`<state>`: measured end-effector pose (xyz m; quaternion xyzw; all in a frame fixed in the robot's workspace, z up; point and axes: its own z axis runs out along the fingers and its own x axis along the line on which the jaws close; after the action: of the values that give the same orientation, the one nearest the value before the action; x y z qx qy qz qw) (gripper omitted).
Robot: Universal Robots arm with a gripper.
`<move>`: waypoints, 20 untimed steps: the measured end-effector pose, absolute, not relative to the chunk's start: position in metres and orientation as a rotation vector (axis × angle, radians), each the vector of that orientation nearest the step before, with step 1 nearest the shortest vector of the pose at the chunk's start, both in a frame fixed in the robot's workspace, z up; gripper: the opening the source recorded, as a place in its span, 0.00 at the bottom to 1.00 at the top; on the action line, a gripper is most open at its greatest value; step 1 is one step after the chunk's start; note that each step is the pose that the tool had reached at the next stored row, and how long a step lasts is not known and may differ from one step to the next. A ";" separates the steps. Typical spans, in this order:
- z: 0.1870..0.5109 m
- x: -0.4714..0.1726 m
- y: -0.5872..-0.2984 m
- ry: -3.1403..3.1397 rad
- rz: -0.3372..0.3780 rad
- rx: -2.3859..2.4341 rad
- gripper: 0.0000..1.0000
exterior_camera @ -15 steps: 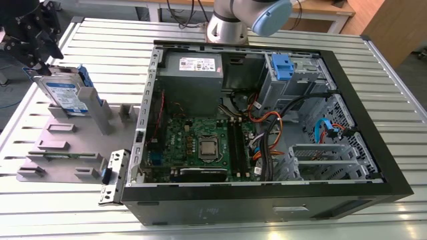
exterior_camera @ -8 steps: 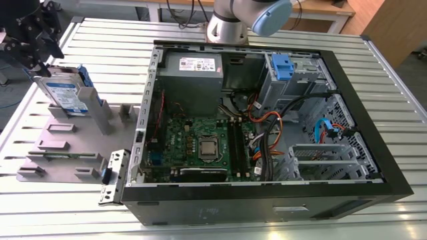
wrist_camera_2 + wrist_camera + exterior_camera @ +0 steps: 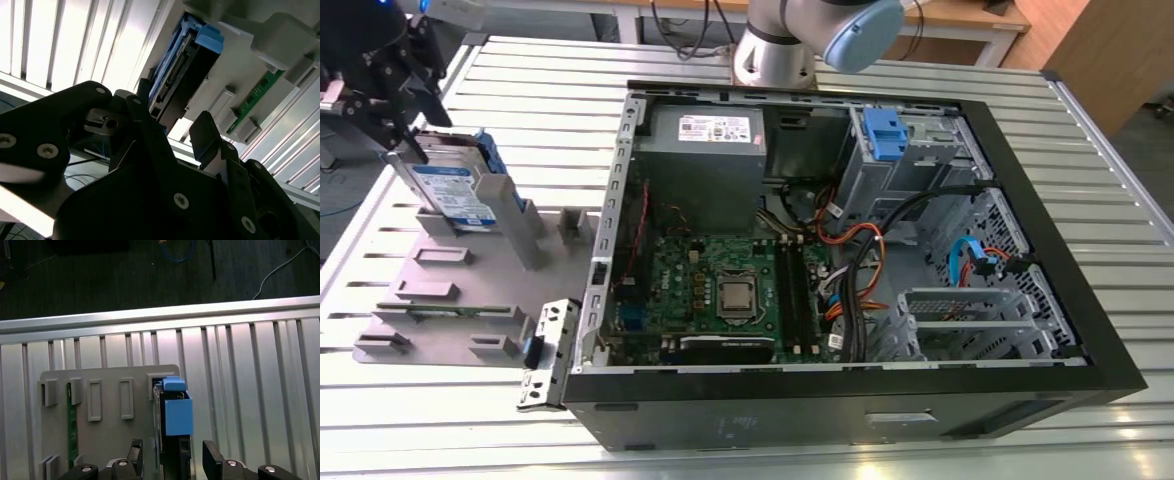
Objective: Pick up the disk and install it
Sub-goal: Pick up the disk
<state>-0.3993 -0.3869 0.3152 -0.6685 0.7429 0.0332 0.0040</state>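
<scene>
Over grey holder (image 3: 107, 440) | end effector (image 3: 172, 454) spread wide | fingers (image 3: 210, 456) either side of upright disk (image 3: 176, 415), not touching

I am counting one disk (image 3: 454, 193), one rack (image 3: 438, 272), one memory stick (image 3: 72, 423), one case (image 3: 787, 412) and my own two fingers (image 3: 212, 463).

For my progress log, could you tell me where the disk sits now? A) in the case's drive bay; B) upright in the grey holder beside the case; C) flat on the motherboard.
B: the disk stands on edge in the grey holder outside the case.
</scene>
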 end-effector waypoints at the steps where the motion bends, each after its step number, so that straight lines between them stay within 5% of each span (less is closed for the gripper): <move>1: 0.313 -0.399 -0.387 2.324 0.104 -2.100 0.59; 20: 0.308 -0.399 -0.387 2.238 0.104 -2.195 0.59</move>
<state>-0.3994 -0.3867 0.3085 -0.6999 0.7135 0.0333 0.0026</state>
